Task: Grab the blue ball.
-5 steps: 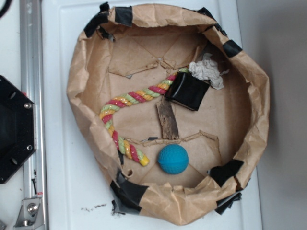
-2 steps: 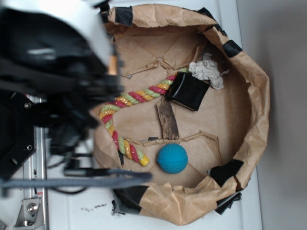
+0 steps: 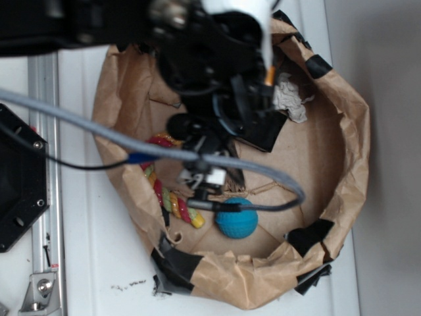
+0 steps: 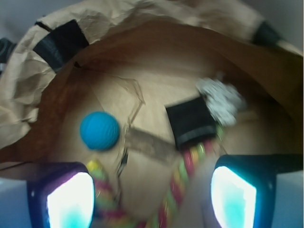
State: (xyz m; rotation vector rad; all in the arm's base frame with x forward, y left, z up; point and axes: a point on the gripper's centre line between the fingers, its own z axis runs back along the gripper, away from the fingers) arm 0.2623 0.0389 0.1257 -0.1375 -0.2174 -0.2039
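Note:
The blue ball (image 3: 237,220) lies near the front of the brown paper bowl (image 3: 348,118), partly under a grey cable. In the wrist view the blue ball (image 4: 99,131) sits left of centre on the bowl floor. My gripper (image 4: 151,197) is open and empty, its two glowing fingertips (image 4: 70,202) wide apart above the striped rope (image 4: 183,178). The ball lies ahead and to the left of the gap. In the exterior view the arm (image 3: 210,59) hangs over the bowl's middle and hides the gripper.
A black box (image 4: 191,121), a crumpled white wad (image 4: 222,97) and a brown wood strip (image 4: 149,145) lie on the bowl floor. The striped rope (image 3: 172,204) curves past the ball. Black tape patches (image 3: 177,263) line the bowl's rim.
The arm has swung in from the left and now hangs over the bowl's middle, covering the rope, wood strip and most of the black box. The ball has not moved.

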